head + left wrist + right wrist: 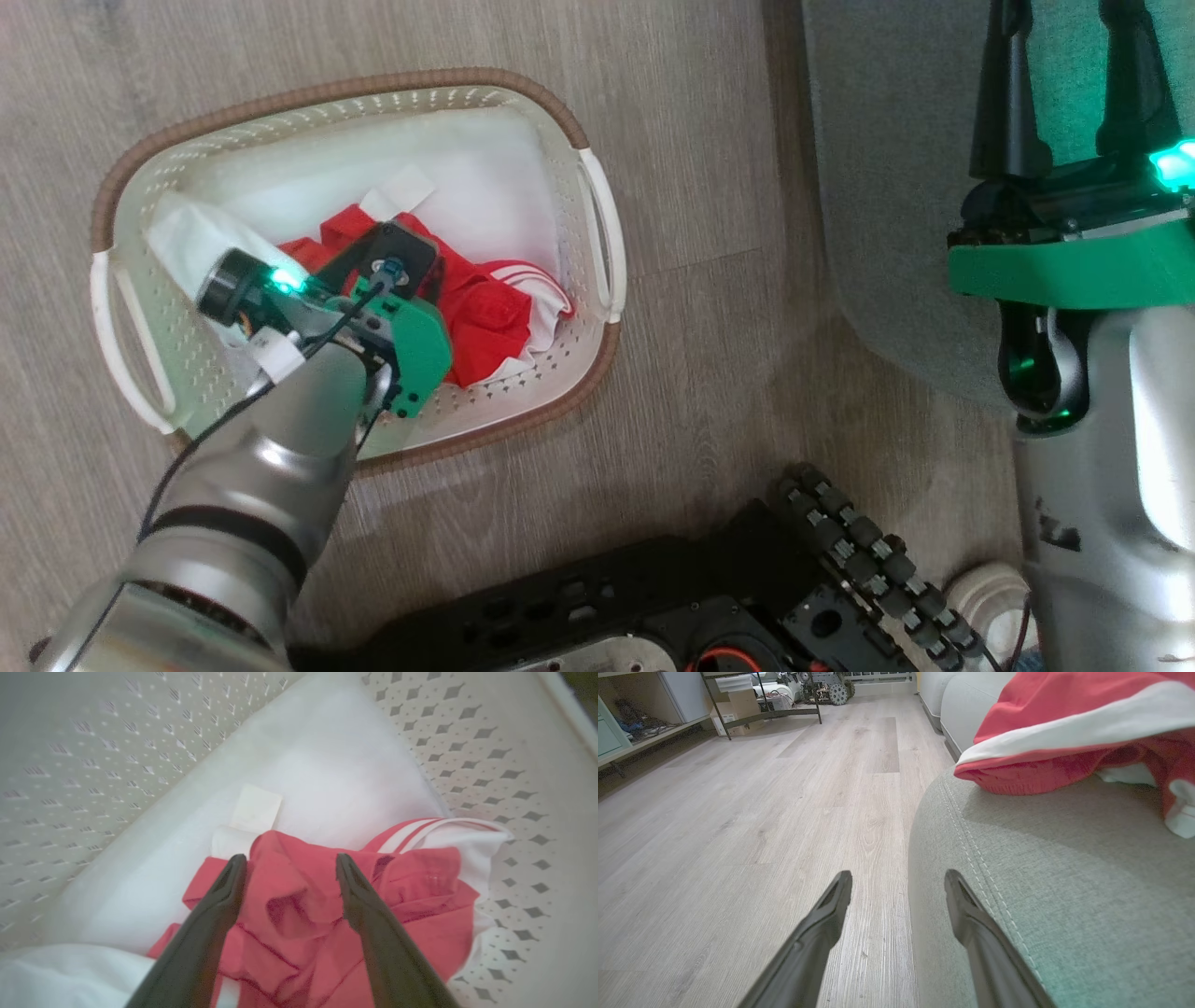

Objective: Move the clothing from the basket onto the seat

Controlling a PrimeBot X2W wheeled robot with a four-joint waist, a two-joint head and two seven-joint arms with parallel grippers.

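Down on the pale wooden floor (700, 140), head view: a small oval cream perforated plastic basket (345, 89) holds bright red, white-striped fabric clothing (485, 313). The right gripper (1069, 93), spread and empty, hangs over the grey-green upholstered seat (887, 187).

Left wrist view: the left gripper (287, 858) is unclenched and straddles a raised red fold. Pinch deep, then lift straight up, clear of the basket walls.

Right wrist view: another red garment (1064, 728) lies on the seat. Open floor adjoins the seat's rounded edge.

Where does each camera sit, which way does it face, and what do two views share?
Head view: on the head, facing down at the basket with clothing on the floor; left forearm, right gripper and base show.
Left wrist view: inside the basket, facing the clothing past the open left gripper.
Right wrist view: low, facing along floor and seat edge, another red garment on it; own open fingers.
Shared: head and left wrist views show basket and clothing.
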